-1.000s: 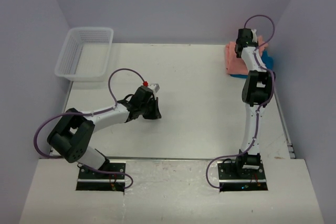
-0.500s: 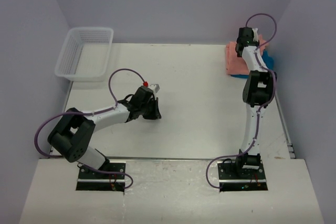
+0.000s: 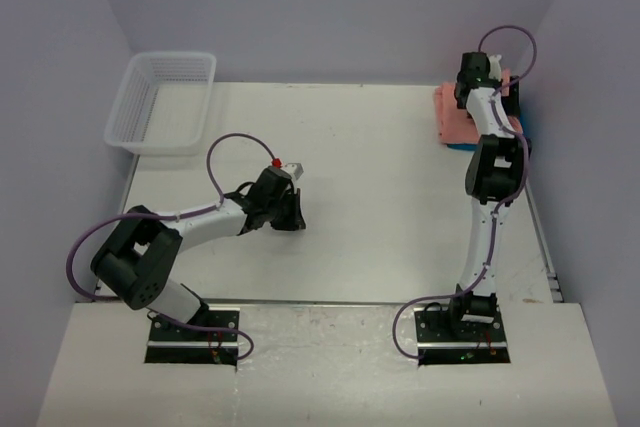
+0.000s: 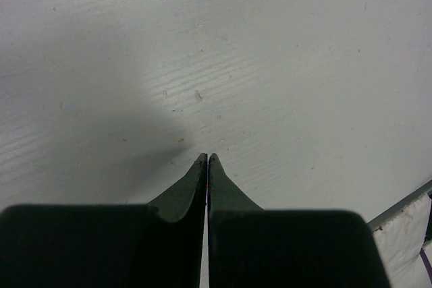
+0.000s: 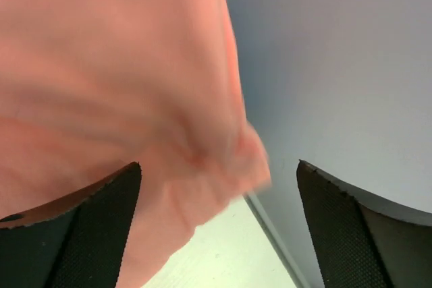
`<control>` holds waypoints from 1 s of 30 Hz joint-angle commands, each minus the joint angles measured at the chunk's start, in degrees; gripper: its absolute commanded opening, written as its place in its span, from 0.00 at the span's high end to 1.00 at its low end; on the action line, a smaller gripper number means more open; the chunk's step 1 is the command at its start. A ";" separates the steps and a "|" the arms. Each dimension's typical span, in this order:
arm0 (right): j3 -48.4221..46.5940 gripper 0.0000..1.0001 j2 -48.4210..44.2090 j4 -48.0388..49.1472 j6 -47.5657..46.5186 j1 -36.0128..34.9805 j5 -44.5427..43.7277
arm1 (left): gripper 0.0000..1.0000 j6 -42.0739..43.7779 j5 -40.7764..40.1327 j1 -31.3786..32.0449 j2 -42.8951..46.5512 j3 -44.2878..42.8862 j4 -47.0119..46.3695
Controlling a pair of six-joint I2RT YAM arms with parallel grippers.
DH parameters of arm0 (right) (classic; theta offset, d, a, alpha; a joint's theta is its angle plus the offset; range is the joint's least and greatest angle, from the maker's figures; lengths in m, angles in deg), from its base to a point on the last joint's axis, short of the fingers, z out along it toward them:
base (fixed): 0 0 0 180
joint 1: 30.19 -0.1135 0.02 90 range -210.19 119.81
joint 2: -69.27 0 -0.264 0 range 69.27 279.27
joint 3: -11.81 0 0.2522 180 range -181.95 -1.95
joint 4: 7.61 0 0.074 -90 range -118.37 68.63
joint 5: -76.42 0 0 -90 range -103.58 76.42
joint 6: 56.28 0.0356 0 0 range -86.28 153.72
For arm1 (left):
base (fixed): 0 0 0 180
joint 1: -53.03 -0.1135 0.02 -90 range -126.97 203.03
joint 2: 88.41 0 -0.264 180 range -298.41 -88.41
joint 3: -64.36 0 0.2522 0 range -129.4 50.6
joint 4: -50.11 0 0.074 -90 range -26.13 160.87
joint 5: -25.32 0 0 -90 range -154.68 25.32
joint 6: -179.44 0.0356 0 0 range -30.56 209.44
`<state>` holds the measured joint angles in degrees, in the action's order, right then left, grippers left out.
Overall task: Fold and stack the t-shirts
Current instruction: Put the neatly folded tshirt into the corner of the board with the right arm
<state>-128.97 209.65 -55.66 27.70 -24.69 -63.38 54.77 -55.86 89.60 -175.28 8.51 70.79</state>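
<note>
Evidently idle, the left gripper hangs pinched shut over bare table, holding nothing, with the white mesh basket well off to its left. At the far right corner the salmon-pink t-shirt lies on the teal-blue t-shirt, apparently as a stack. The right gripper stands wide apart over the pink cloth, clamping nothing. The pink cloth hides most of the teal shirt, so how neatly that one is folded cannot be judged.

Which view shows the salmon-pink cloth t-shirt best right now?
Top external: the salmon-pink cloth t-shirt lies at the table's far right, partly hidden by the right arm. Right wrist shows only a blurred close-up of its fabric; left wrist shows none of it.
</note>
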 commanded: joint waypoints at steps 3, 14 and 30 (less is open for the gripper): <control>-4.64 0.01 0.96 -2.72 4.52 0.48 -3.11 | 1.00 1.37 0.50 0.34 0.83 0.60 -1.64; -7.27 0.04 -7.13 -0.60 -0.93 -5.06 1.80 | 1.00 -0.04 -0.12 0.60 0.56 -0.62 -0.33; 30.30 1.00 -38.04 -0.19 22.71 -14.27 47.75 | 1.00 -2.06 -10.90 3.15 3.89 -1.16 2.14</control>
<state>-105.65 180.62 -61.12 45.45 -34.28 -28.80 53.59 -62.37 91.88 -174.80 7.68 72.93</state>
